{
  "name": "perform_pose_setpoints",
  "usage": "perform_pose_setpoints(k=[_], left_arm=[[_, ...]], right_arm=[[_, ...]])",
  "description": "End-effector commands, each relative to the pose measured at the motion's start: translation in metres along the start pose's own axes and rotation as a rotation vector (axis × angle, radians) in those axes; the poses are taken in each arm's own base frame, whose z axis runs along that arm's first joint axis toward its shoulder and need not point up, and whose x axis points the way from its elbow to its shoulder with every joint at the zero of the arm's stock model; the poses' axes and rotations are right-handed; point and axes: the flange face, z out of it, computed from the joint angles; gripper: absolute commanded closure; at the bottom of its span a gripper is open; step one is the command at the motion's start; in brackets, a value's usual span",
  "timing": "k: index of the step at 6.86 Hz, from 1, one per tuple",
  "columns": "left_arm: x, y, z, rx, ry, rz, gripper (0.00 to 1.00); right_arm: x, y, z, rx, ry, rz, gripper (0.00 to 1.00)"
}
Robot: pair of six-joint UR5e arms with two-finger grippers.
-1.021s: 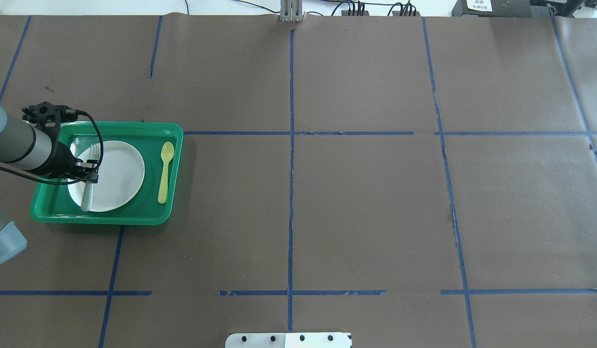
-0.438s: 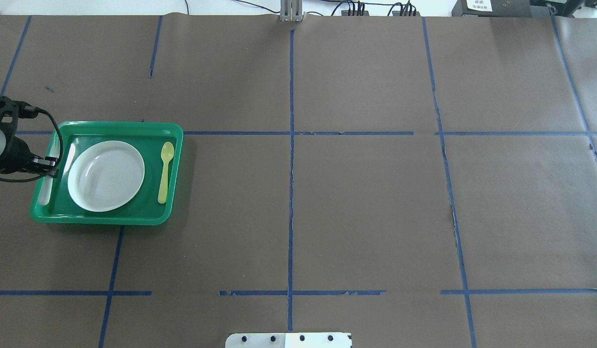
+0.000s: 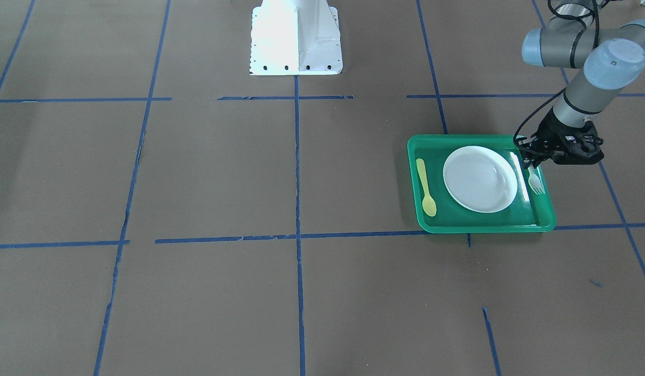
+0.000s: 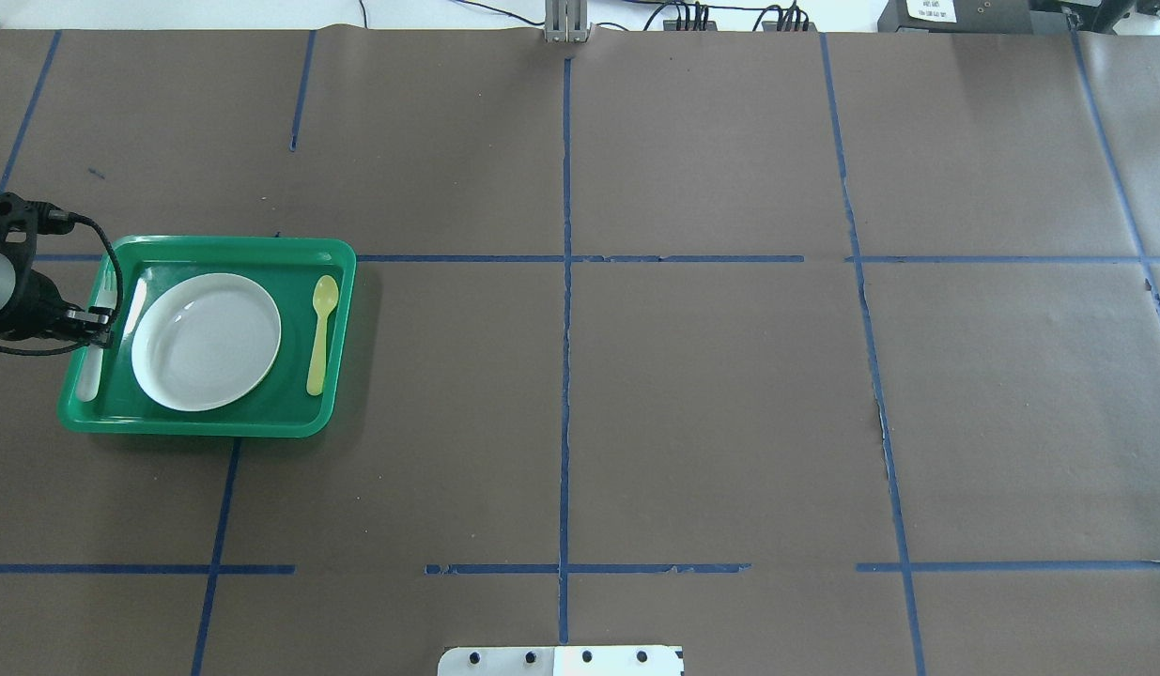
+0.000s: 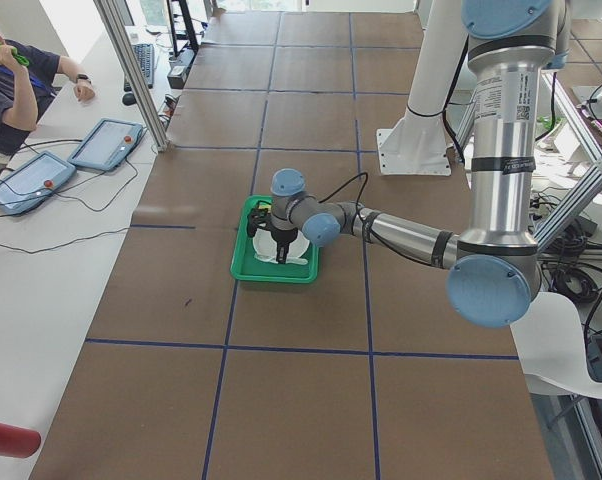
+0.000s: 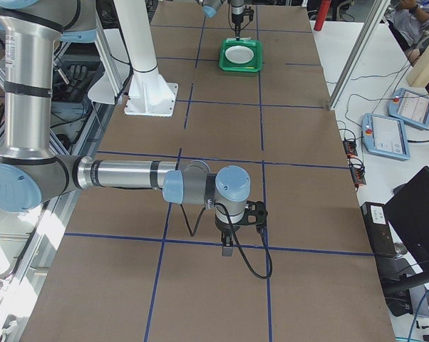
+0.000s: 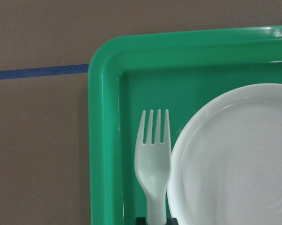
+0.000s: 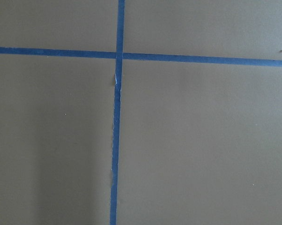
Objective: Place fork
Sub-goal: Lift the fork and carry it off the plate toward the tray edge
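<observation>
The pale whitish fork [image 7: 152,159] is in my left gripper [image 4: 99,324], which is shut on its handle. It hangs over the left strip of the green tray [image 4: 204,424], between the tray's rim and the white plate [image 4: 207,341], tines pointing away from me. The front view shows the fork [image 3: 535,183] under the left gripper [image 3: 531,159], beside the plate [image 3: 480,178]. I cannot tell whether the fork touches the tray floor. My right gripper [image 6: 226,249] shows only in the right side view, well above bare table, and I cannot tell its state.
A yellow spoon [image 4: 320,333] lies in the tray's right strip, on the other side of the plate. The tray sits at the table's left. Brown paper with blue tape lines [image 4: 565,282] covers the table. The robot's white base plate [image 3: 296,36] is at the near middle edge.
My left gripper has carried the fork leftward, from over the plate's left edge to the tray's left strip. Over the last half second it has hardly moved.
</observation>
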Motion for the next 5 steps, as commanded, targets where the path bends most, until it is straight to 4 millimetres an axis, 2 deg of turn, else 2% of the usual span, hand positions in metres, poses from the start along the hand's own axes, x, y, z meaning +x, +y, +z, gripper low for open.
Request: perform_pose_setpoints(k=[1, 5], left_arm=[[-0.0074, -0.0015, 0.0137, 0.018, 0.022, -0.024, 1.0], [-0.0072, -0.0021, 0.0176, 0.015, 0.022, -0.047, 1.0]], right_arm=[[0.0, 0.0, 0.0, 0.0, 0.0, -0.001, 0.0], [0.0, 0.0, 0.0, 0.0, 0.0, -0.001, 0.0]])
